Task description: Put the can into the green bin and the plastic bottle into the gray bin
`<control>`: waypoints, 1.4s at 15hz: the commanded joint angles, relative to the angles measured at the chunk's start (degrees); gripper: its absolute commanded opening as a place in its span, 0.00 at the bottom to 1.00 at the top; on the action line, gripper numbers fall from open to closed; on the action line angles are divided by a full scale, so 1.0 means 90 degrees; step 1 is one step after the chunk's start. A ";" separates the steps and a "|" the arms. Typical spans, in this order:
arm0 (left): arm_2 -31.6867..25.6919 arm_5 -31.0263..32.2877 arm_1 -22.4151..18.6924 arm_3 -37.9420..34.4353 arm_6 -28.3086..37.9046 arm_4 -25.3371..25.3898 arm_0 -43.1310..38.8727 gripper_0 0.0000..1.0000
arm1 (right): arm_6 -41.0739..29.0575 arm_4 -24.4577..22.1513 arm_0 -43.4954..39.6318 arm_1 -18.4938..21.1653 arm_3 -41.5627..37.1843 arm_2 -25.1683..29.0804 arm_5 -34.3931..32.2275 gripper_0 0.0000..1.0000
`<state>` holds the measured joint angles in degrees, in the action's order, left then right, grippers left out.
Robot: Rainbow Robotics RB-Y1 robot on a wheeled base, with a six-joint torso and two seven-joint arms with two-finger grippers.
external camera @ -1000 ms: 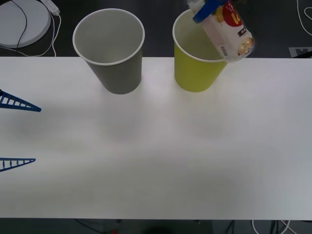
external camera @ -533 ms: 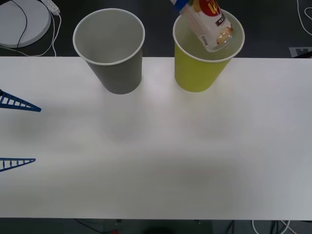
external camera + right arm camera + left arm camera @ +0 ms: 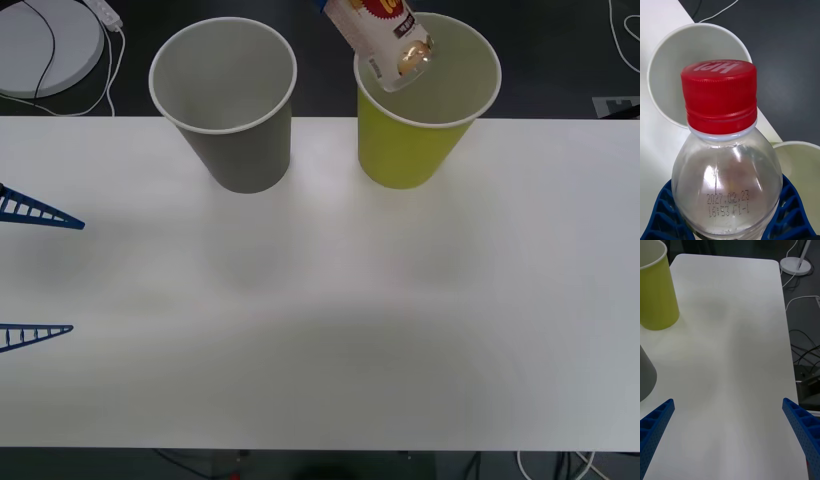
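Plastic bottle: clear, red screw cap, beige label with red print; held aloft and tilted over the far-left rim of the green bin, its base end hanging above that bin's mouth. Right gripper: blue ribbed fingers closed around the bottle's shoulder. Gray bin: upright to the left of the green one, apart from it, nothing visible inside. Green bin: no can visible inside from the front view, though the bottle hides part of its floor, so the can's step cannot be judged. Bottle step: not done; it hangs over the wrong bin and must cross the gap to the gray one. Left gripper: fingers spread wide, idle high over the desk at its left edge. Room: both bins stand at the desk's far edge; the desk in front of them lies bare.
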<state>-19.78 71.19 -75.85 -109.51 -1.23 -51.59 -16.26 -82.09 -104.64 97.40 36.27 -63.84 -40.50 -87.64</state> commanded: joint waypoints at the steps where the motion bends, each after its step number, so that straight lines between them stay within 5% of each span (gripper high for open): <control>1: 0.0000 0.0000 0.0000 0.0000 0.0000 0.0000 0.0000 1.00 | 0.0000 -0.0297 0.0222 -0.0417 0.0609 -0.0002 0.0001 0.00; 10: 0.0000 0.0000 0.0000 0.0000 0.0000 0.0000 0.0000 1.00 | 0.0000 -0.0961 0.0759 -0.1559 0.2142 -0.0002 0.0509 0.00; 21: 0.0000 0.0000 0.0000 0.0000 0.0000 0.0000 0.0000 1.00 | 0.0000 -0.1185 0.1277 -0.2624 0.3724 -0.0002 0.1632 0.00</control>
<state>-19.78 71.19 -75.85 -109.51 -1.23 -51.59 -16.26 -82.09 -115.32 108.74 13.12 -31.03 -40.52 -73.90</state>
